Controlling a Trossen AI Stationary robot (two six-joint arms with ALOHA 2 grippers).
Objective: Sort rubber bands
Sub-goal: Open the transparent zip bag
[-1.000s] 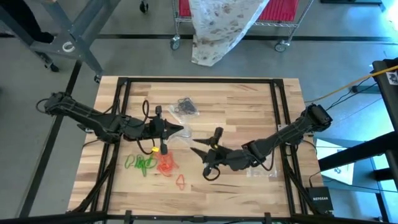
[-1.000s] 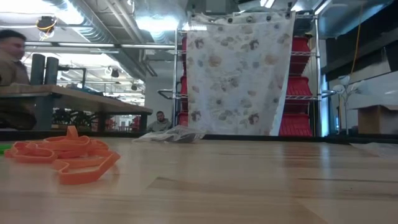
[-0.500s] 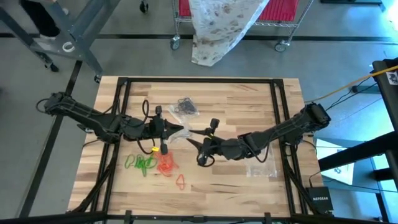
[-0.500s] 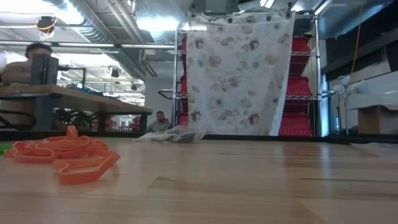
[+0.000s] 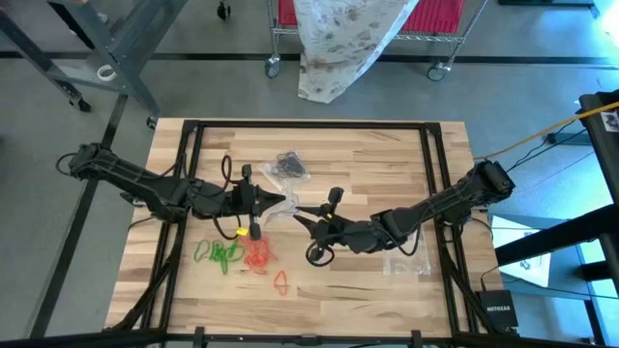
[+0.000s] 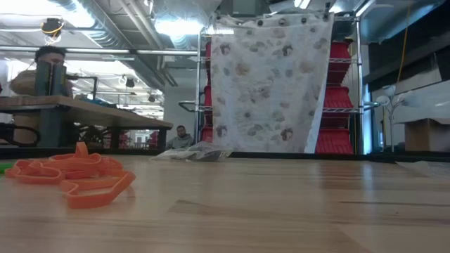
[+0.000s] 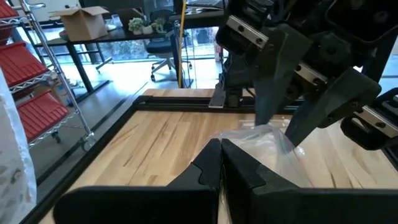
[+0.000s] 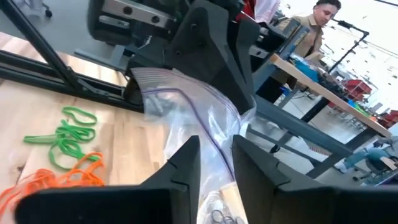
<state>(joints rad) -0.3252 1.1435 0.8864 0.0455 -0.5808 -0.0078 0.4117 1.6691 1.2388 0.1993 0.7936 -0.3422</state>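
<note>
green bands: you've got a bright green clump of rubber bands [image 5: 220,254] on the table [image 5: 387,155], about 7 o'clock from centre, also in the right wrist view [image 8: 67,137].
orange bands: orange-red pile [image 5: 258,257] just beside the green at its 3 o'clock; one loose orange loop [image 5: 280,281] at the pile's 5 o'clock. Low view shows the pile [image 6: 70,172] lying flat.
left gripper: your left gripper [image 5: 279,201] sits just left of centre, fingers pressed together on the edge of a clear plastic bag [image 5: 287,205]; pinch visible in the left wrist view [image 7: 219,163].
black bands: dark tangle [image 5: 289,165] at 12 o'clock from the left gripper, apart from it.
right gripper: your right gripper [image 5: 300,219] at the bag's 4 o'clock, fingers [image 8: 180,168] partly parted around the same bag [image 8: 186,118]; can't tell if it's clamped.
second bag: another clear bag [image 5: 406,263] at 4 o'clock on the table, under the right arm.
people: two in the room behind, low view [image 6: 42,67].
</note>
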